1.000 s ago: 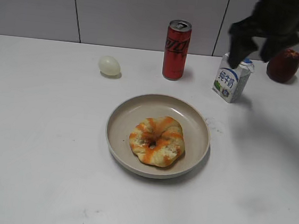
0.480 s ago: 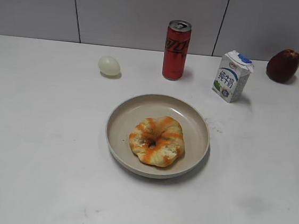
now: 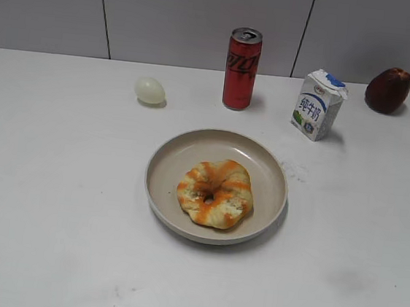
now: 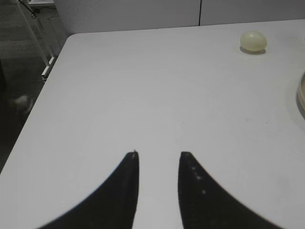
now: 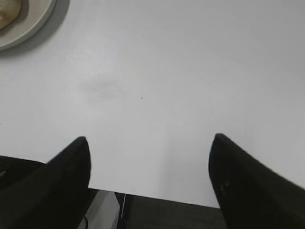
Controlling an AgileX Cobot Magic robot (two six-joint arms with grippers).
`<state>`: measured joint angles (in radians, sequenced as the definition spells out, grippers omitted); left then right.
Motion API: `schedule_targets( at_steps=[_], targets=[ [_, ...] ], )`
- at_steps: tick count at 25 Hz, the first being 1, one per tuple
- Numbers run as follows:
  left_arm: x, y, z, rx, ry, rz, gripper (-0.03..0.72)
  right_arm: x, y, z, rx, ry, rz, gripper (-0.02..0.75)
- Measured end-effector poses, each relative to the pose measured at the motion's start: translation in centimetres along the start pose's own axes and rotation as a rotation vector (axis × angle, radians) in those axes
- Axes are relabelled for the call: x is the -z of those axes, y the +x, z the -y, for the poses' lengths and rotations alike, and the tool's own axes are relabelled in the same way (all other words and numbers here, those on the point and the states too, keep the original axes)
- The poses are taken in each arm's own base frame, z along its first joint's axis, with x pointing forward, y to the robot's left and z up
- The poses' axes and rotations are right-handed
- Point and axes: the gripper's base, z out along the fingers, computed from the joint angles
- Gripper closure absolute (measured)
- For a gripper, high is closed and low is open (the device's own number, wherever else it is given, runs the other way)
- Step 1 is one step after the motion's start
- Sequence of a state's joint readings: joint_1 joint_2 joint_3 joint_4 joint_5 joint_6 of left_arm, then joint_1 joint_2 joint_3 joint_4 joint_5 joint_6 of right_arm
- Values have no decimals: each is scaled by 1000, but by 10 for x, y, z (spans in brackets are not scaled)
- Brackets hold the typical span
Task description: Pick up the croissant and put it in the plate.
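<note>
The croissant (image 3: pixel 215 193), a lumpy tan ring with orange streaks, lies inside the beige plate (image 3: pixel 171 157) at the middle of the table. Neither arm shows in the exterior view. My left gripper (image 4: pixel 158 155) is open and empty above the bare left part of the table; the plate's rim (image 4: pixel 301 94) shows at that view's right edge. My right gripper (image 5: pixel 150 140) is wide open and empty above the table's front edge. The plate (image 5: pixel 33 24) and a bit of the croissant (image 5: pixel 7 12) show at that view's top left corner.
A pale egg (image 3: pixel 150 90) lies at the back left, also in the left wrist view (image 4: pixel 253 41). A red can (image 3: pixel 242 68), a small milk carton (image 3: pixel 318 104) and a dark red fruit (image 3: pixel 388 89) stand along the back. The table's left edge (image 4: pixel 45 102) drops to the floor.
One second ago the right arm hung over the milk carton at the back right. It has left the exterior view. Nothing on the table has moved.
</note>
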<state>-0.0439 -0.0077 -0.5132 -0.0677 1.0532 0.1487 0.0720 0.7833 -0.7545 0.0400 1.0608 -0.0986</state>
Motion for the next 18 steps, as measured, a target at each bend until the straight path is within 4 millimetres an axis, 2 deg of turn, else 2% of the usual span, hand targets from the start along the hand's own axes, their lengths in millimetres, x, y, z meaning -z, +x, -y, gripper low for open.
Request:
schedule_targets(
  at_steps=[4,11,18],
  targets=[
    [0,0,0,0,0,0,461,11,36,-3,3,12,144,157],
    [0,0,0,0,0,0,461,20,85,-7,7,28,347,157],
    [0,0,0,0,0,0,461,15,113,-9,1,34,448,158]
  ],
)
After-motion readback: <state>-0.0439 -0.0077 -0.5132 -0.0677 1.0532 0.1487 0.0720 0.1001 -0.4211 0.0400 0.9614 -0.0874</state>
